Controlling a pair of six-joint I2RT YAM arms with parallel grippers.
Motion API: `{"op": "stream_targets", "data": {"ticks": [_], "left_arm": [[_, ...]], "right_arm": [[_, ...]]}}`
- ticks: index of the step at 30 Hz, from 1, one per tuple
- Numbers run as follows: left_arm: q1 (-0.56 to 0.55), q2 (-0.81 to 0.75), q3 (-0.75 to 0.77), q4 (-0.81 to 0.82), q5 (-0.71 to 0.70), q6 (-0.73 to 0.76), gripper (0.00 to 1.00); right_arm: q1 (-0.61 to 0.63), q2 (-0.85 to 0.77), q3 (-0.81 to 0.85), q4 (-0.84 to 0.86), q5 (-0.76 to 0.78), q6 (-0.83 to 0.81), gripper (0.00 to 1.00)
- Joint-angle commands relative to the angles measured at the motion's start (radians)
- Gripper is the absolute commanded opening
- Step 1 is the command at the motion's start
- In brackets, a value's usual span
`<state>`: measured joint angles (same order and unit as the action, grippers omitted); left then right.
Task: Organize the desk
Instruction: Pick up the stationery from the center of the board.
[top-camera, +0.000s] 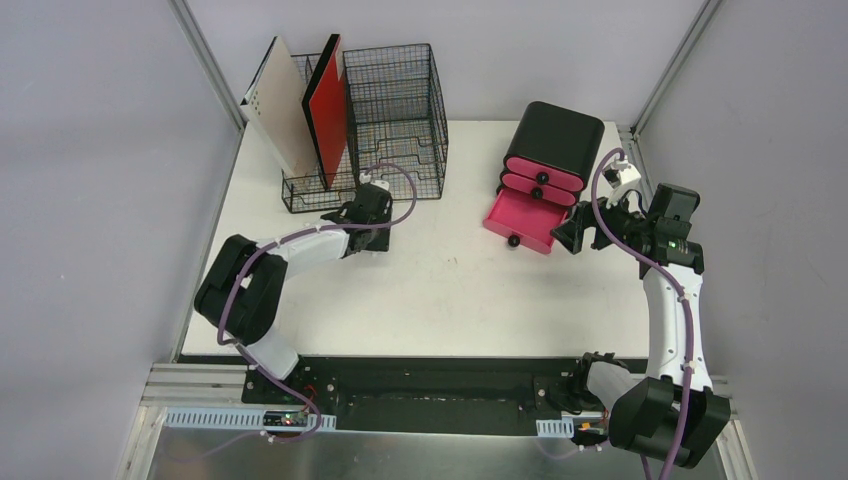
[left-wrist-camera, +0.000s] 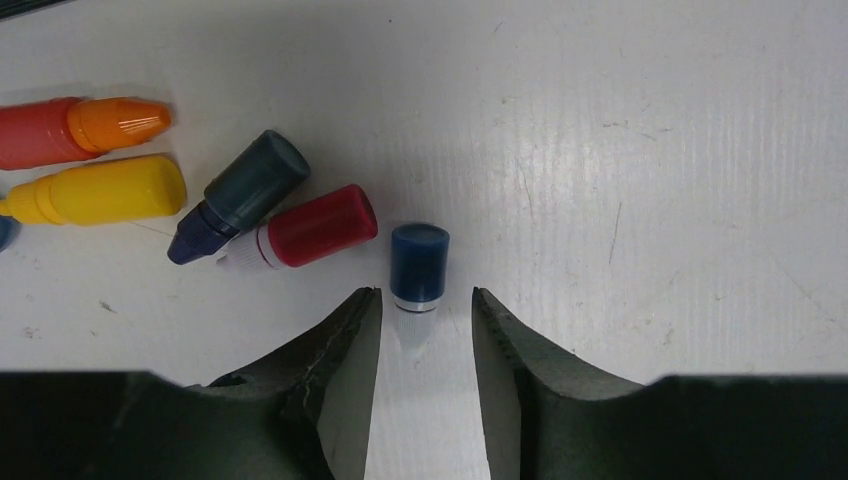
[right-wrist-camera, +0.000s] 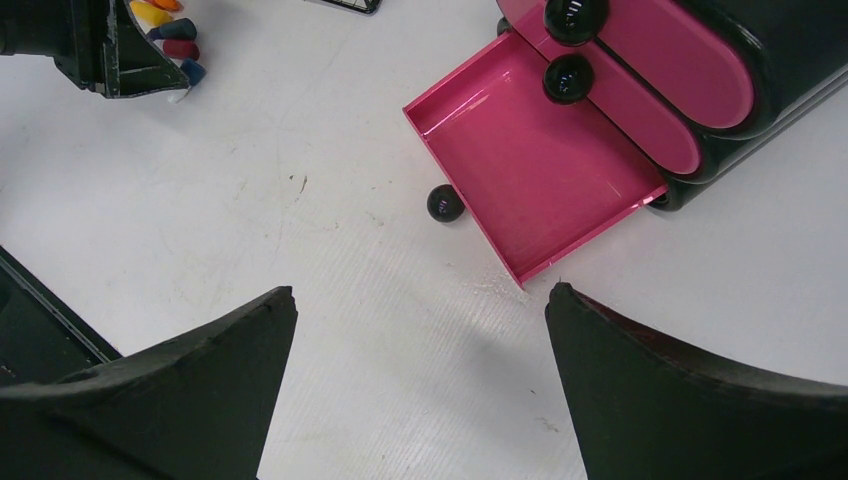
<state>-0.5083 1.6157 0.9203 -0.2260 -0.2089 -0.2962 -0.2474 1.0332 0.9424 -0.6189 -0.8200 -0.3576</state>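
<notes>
On the white desk (top-camera: 450, 295) lie several small dropper bottles: orange (left-wrist-camera: 85, 128), yellow (left-wrist-camera: 105, 190), dark teal (left-wrist-camera: 245, 192), red (left-wrist-camera: 318, 226) and blue (left-wrist-camera: 419, 262). My left gripper (left-wrist-camera: 425, 292) is low over the desk just in front of the wire organizer (top-camera: 395, 110). Its jaws are narrowly open, and the blue bottle's white tip lies between the fingertips with a gap on each side. My right gripper (right-wrist-camera: 420, 290) is wide open and holds nothing. It hovers just to the right of the pulled-out pink bottom drawer (right-wrist-camera: 535, 170), which has nothing in it.
The black box (top-camera: 555, 140) with pink drawers stands at the back right; its two upper drawers are shut. The wire organizer holds a beige board (top-camera: 285, 105) and a red one (top-camera: 327, 105). A black knob (right-wrist-camera: 445, 203) sits by the open drawer's front.
</notes>
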Motion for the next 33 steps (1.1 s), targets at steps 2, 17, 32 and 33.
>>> {"op": "stream_targets", "data": {"ticks": [2,17,32,33], "left_arm": [[0.007,0.033,0.067,-0.036,-0.02,0.002,0.38],[0.008,0.136,0.165,-0.133,-0.024,-0.002,0.28],[0.008,0.136,0.164,-0.151,-0.014,0.001,0.17],[0.007,0.133,0.16,-0.147,-0.013,0.001,0.15]], "right_arm": [[-0.007,-0.017,-0.001,0.027,-0.027,-0.012,0.99],[-0.009,-0.018,0.0,0.027,-0.028,-0.012,0.99],[-0.01,-0.019,0.001,0.025,-0.033,-0.011,0.99],[-0.01,-0.019,0.001,0.025,-0.034,-0.011,0.99]]}}
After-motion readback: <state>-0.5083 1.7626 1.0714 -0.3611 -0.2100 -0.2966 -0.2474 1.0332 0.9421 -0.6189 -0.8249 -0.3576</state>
